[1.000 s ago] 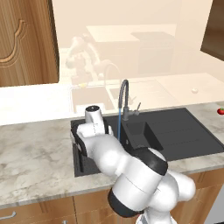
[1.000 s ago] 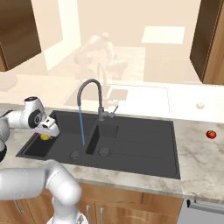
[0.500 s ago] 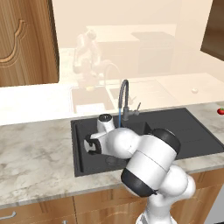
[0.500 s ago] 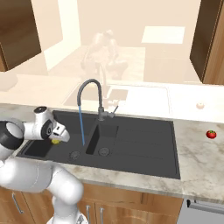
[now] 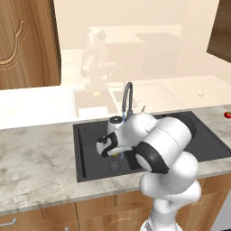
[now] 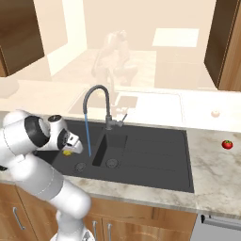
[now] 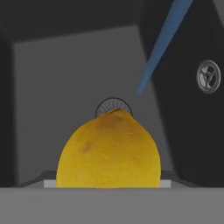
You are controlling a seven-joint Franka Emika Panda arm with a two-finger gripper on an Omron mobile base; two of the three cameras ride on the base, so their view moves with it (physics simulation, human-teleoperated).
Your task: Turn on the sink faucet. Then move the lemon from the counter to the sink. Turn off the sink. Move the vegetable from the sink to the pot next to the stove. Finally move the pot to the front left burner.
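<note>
Over the sink's left basin, our end effector grips the lemon; released here, it may roll past the drain at 12 o'clock.

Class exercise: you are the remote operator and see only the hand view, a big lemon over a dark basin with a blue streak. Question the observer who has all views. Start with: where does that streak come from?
Observer: It is water running from the sink faucet, whose arched spout pours into the sink.
Operator: Where is my pincer relative to that stream?
Observer: In the right base view the pincer sits just beside the stream, on the side nearer the arm, above the basin with the lemon at its tip.
Operator: Anything else on the counter?
Observer: A small red tomato rests on the counter far to the other side of the sink.
</note>
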